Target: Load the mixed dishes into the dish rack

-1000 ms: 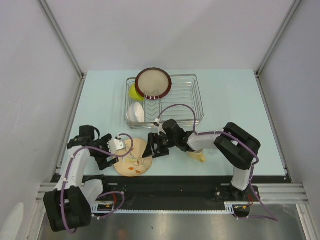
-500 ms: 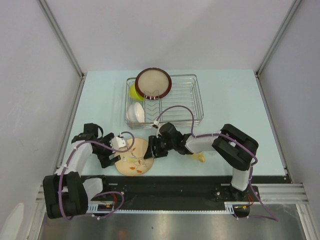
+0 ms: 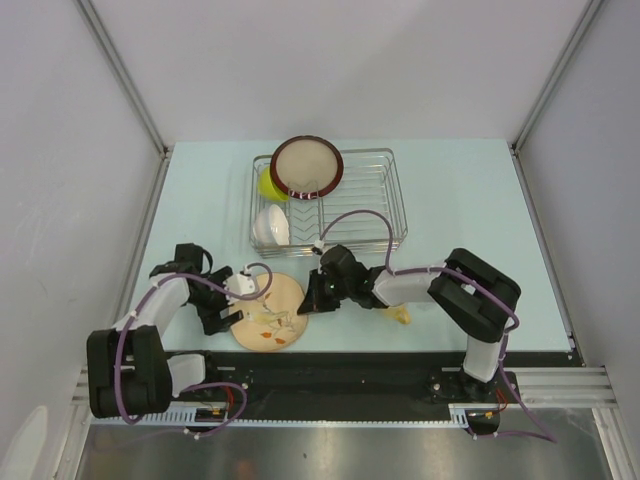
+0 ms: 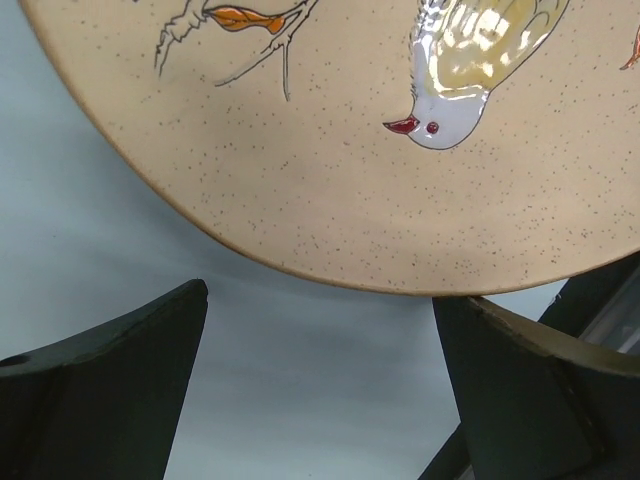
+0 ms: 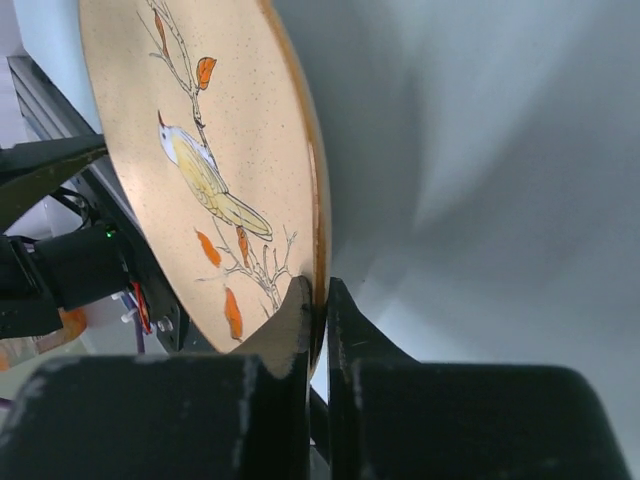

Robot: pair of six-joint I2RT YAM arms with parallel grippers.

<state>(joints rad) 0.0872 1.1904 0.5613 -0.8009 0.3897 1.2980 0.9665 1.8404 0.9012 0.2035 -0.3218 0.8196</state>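
Observation:
The beige plate with a bird and leafy pattern [image 3: 268, 314] lies near the table's front edge, between both arms. My right gripper [image 3: 308, 300] is shut on its right rim; in the right wrist view the fingers [image 5: 300, 320] pinch the plate's edge [image 5: 200, 150], which looks raised off the table. My left gripper [image 3: 235, 303] stands open at the plate's left edge. In the left wrist view the plate [image 4: 400, 200] sits just beyond the gripper [image 4: 320, 350], not between its fingertips. The dish rack [image 3: 385, 200] holds a dark-red-rimmed plate [image 3: 306, 167], a lime-green bowl [image 3: 267, 185] and a white bowl [image 3: 270, 227].
A pale yellow mug [image 3: 400, 314] lies on the table under the right arm's forearm, partly hidden. Grey walls close in the table on the left, right and back. The black mounting rail [image 3: 340, 365] runs along the front edge.
The right gripper's jaws have closed on the plate's right rim. The left arm has shifted slightly to the right, still open.

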